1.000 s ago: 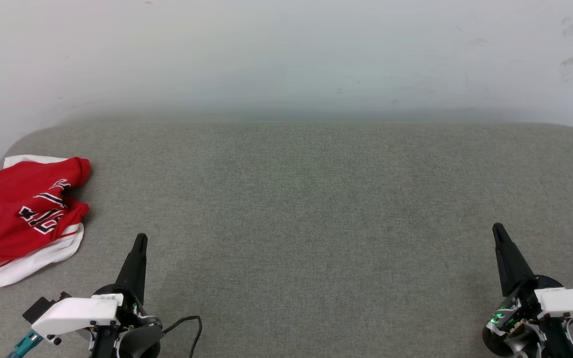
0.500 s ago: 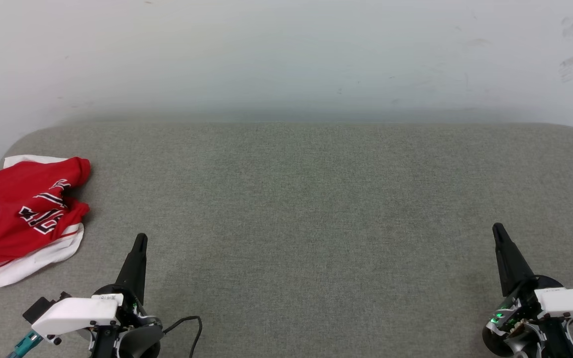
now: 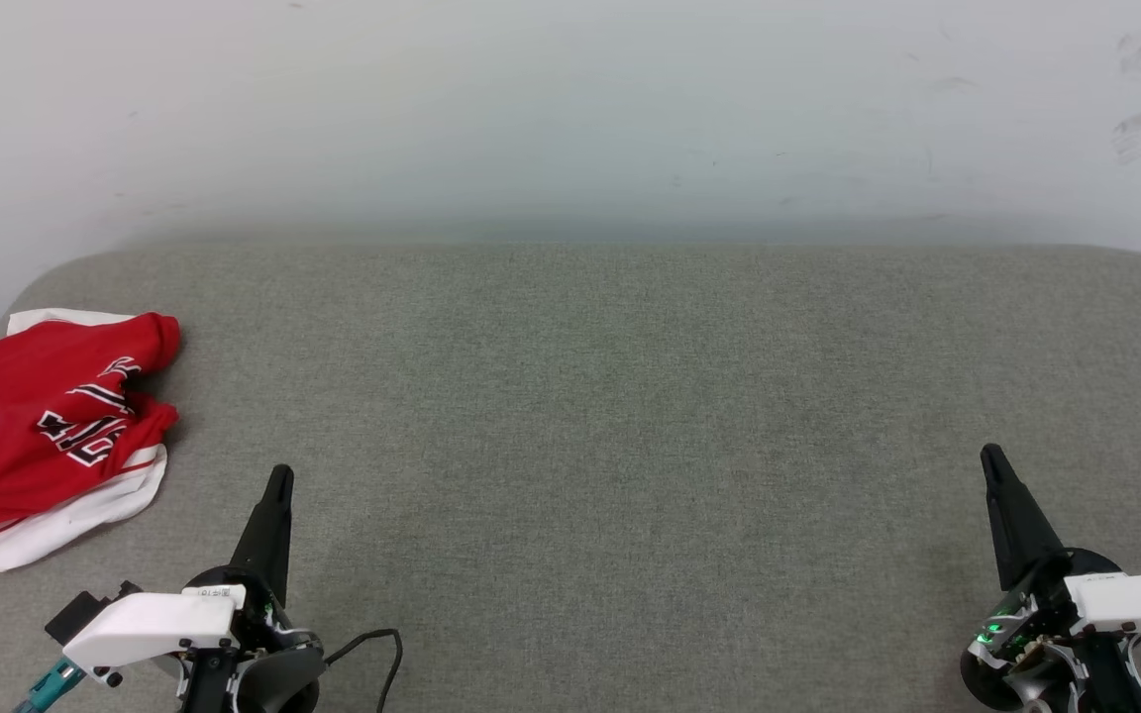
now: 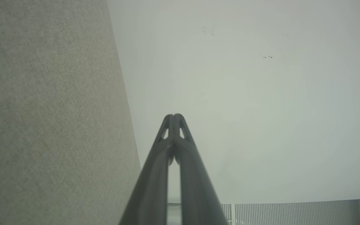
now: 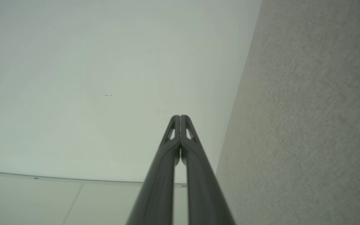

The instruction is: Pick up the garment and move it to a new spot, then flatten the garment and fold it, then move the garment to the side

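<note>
head view: crumpled red garment (image 3: 6,470), black white-outlined letters (image 3: 85,441) unreadable

Work surface (image 3: 580,396): grey woven cloth, matt, with a coarse, even weave. The garment (image 3: 26,446): soft red and white cloth, smooth, creased. Wall (image 3: 570,109): pale, matt, smooth, with dark scuff marks. Left gripper (image 3: 280,475) and right gripper (image 3: 989,454): dark matt fingers, plastic by appearance, with smooth white casings behind.

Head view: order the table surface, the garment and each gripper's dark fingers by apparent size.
1. Table surface, by far.
2. Garment.
3. Left gripper fingers and right gripper fingers: alike, unranked.
</note>
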Controlling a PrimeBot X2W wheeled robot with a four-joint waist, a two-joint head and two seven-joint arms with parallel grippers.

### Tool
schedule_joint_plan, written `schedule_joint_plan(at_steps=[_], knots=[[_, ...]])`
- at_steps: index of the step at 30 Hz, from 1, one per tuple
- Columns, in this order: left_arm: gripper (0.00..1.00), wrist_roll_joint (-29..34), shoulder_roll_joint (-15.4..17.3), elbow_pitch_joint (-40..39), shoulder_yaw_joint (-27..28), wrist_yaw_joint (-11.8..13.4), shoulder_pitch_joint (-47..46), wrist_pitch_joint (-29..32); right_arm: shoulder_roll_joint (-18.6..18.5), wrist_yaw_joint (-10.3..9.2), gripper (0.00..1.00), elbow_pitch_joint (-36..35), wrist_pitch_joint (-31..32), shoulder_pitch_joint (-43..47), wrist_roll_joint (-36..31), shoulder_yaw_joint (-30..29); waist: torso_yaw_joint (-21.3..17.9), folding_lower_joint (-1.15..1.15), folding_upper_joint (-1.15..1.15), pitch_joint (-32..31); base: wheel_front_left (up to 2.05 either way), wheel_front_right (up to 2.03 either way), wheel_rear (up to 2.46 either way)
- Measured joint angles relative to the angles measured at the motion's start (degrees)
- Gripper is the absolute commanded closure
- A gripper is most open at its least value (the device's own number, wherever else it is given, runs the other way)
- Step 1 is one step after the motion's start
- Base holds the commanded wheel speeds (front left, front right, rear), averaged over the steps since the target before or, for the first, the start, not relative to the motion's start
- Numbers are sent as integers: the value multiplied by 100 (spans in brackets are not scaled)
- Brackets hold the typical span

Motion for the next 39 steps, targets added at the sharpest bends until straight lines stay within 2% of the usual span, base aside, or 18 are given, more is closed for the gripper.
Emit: schedule_joint_plan(at_steps=[39], knots=[[100,0,0,0,-1,0,0,0,0,0,100,0,0,0,1,1,0,0,0,0,0,0,0]])
